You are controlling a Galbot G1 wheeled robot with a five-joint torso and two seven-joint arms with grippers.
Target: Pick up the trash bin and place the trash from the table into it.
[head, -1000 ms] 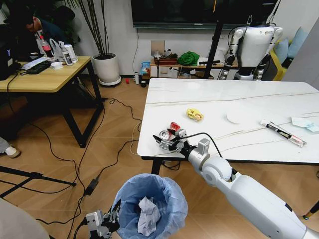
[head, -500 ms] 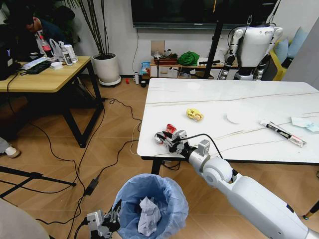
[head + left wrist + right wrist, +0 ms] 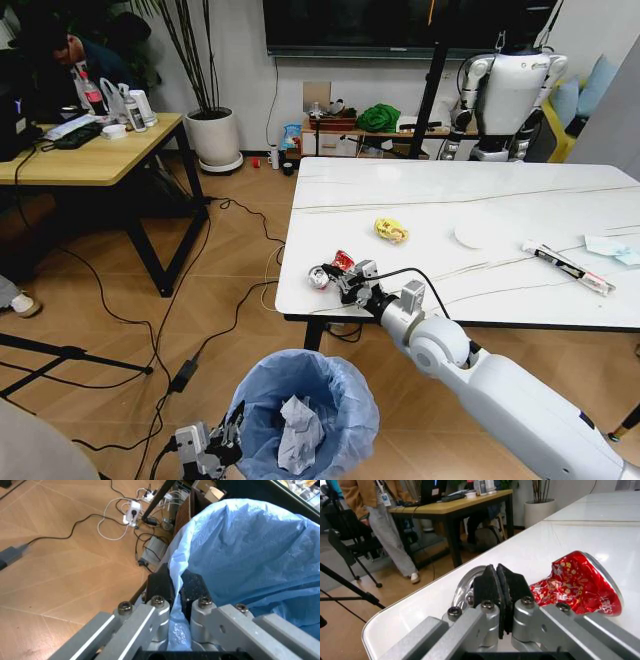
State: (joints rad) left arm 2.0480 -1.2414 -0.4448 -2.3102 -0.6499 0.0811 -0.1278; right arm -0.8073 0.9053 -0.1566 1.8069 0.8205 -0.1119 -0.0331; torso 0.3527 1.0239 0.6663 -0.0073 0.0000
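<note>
The trash bin point(image 3: 330, 395), lined with a puffy light-blue bag point(image 3: 250, 547), hangs low in front of me with crumpled white paper point(image 3: 298, 432) inside. My left gripper point(image 3: 232, 428) point(image 3: 176, 584) is shut on the bag at the bin's rim. Near the table's point(image 3: 450, 190) front left corner, my right gripper point(image 3: 340, 284) point(image 3: 496, 578) is shut beside the crushed red-silver can point(image 3: 326, 270) point(image 3: 575, 585). Farther along the table lie a yellow wrapper point(image 3: 391, 230), a white disc point(image 3: 472, 235), a long thin wrapper point(image 3: 567, 267) and a pale-blue tissue point(image 3: 612, 247).
A tan wooden desk point(image 3: 90, 155) with bottles stands at the left, and a person works at it. Cables point(image 3: 215, 310) trail over the floor between desk and table. A tripod leg point(image 3: 60, 355) crosses the lower left. A plant pot point(image 3: 213, 135) and another robot point(image 3: 505, 95) stand at the back.
My right gripper has shifted the can slightly left, toward the table's corner. The bin and left gripper have stayed where they were.
</note>
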